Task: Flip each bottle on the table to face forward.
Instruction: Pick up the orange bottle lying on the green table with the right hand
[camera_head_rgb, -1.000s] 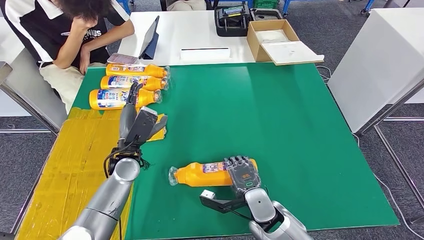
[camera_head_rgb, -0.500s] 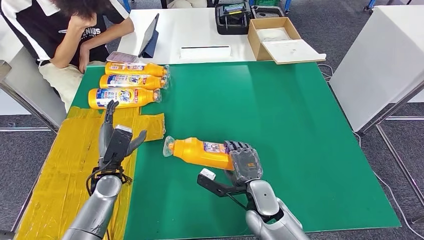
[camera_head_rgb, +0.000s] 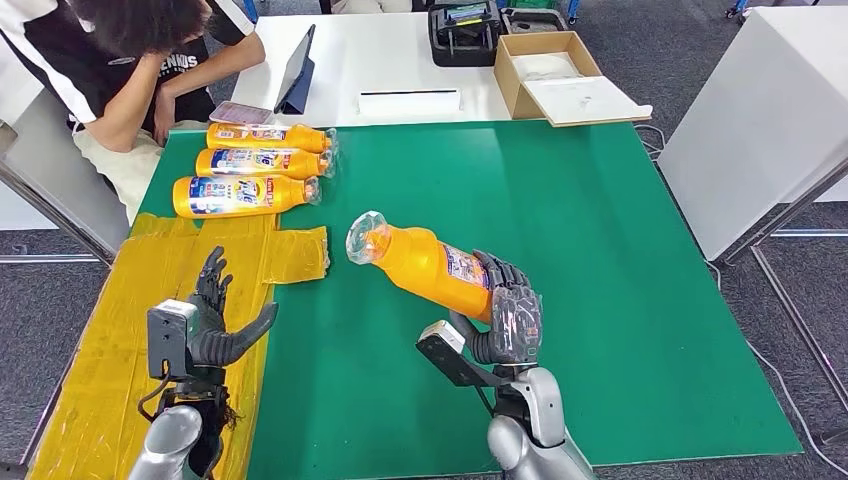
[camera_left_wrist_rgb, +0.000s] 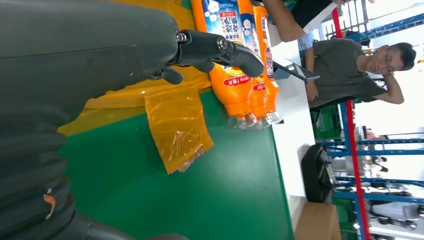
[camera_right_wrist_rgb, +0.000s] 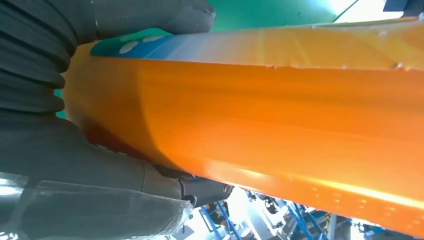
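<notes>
My right hand (camera_head_rgb: 507, 317) grips an orange bottle (camera_head_rgb: 425, 263) by its base and holds it tilted above the green mat, clear cap end pointing up and to the left. The same bottle (camera_right_wrist_rgb: 280, 115) fills the right wrist view, pressed against the hand's fingers (camera_right_wrist_rgb: 150, 15). Three more orange bottles (camera_head_rgb: 247, 195) lie side by side at the mat's far left corner, labels up, caps to the right. My left hand (camera_head_rgb: 210, 323) hovers over the yellow sheet with fingers spread and nothing in it; its fingers (camera_left_wrist_rgb: 220, 47) reach toward those bottles (camera_left_wrist_rgb: 235, 85).
A green mat (camera_head_rgb: 560, 230) covers the table, with yellow sheeting (camera_head_rgb: 130, 330) along its left side. A person (camera_head_rgb: 130, 60) sits at the far left corner. A white table behind carries a cardboard box (camera_head_rgb: 560, 80), a tablet (camera_head_rgb: 298, 72) and a black case (camera_head_rgb: 464, 35).
My right hand has lifted the bottle off the mat and tilted its cap end upward. My left hand has drawn back toward me, away from the three bottles.
</notes>
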